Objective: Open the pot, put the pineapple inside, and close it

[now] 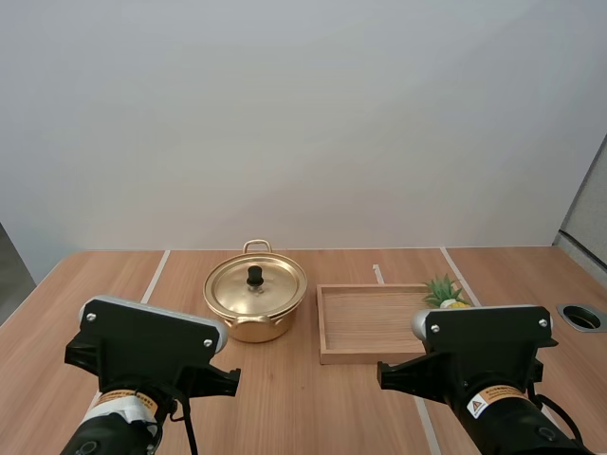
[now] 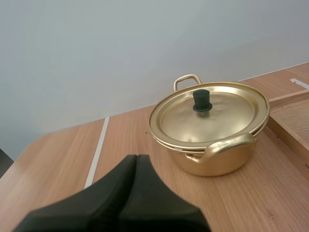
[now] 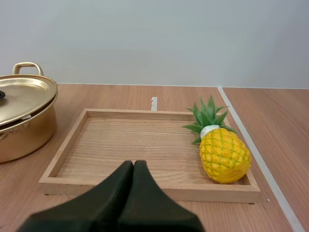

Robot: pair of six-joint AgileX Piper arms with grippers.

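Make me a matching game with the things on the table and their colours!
Things:
1 pot
2 pineapple
3 lid knob
4 tray

Colours:
a black
b shiny gold
c plain wood
d yellow with green leaves

Pairs: 1-b, 2-d, 3-a, 4-c

Left gripper [image 2: 136, 157], right gripper [image 3: 133, 163]: both closed.

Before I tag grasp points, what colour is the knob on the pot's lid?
Black knob against the gold lid, clearest in the left wrist view.
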